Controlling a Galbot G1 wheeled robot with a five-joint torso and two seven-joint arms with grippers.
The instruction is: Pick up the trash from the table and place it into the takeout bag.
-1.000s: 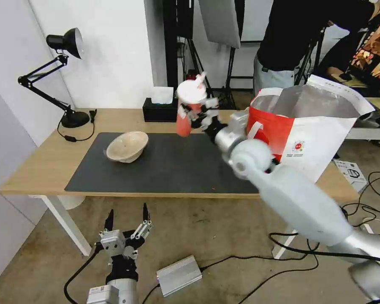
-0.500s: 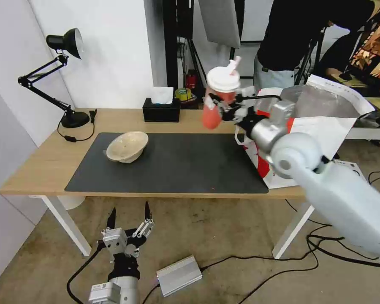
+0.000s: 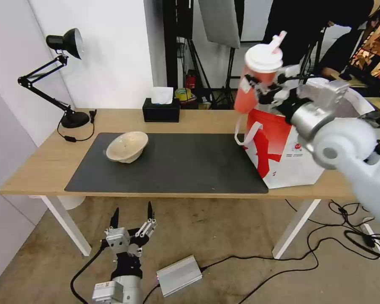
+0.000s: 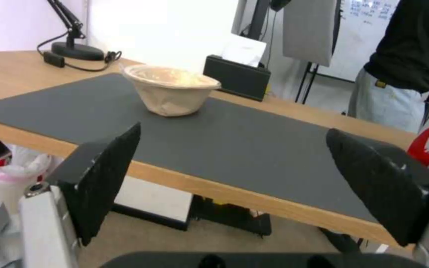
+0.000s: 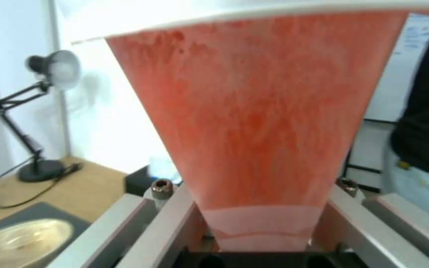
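My right gripper (image 3: pixel 259 89) is shut on the red cup (image 3: pixel 252 87) with its white lid and straw, held high above the left rim of the takeout bag (image 3: pixel 283 147), which stands on the table's (image 3: pixel 42 164) right end. Up close in the right wrist view, the red cup (image 5: pixel 259 126) sits between the fingers (image 5: pixel 175 219). The beige pulp bowl (image 3: pixel 127 146) rests on the left part of the dark mat (image 3: pixel 177 169); the left wrist view shows that bowl (image 4: pixel 171 89) on the mat too. In front of the table's front edge, a little above table height, is my left gripper (image 3: pixel 131 216), open and holding nothing.
A black tissue box (image 3: pixel 161 110) stands at the table's back edge and a black desk lamp (image 3: pixel 65 80) at the back left corner. On the floor lie cables and a silver box (image 3: pixel 179 275). A person in dark clothes stands behind the table.
My right arm has carried the red cup up and to the right, from over the mat's middle to above the bag's left rim. The left gripper has hardly shifted.
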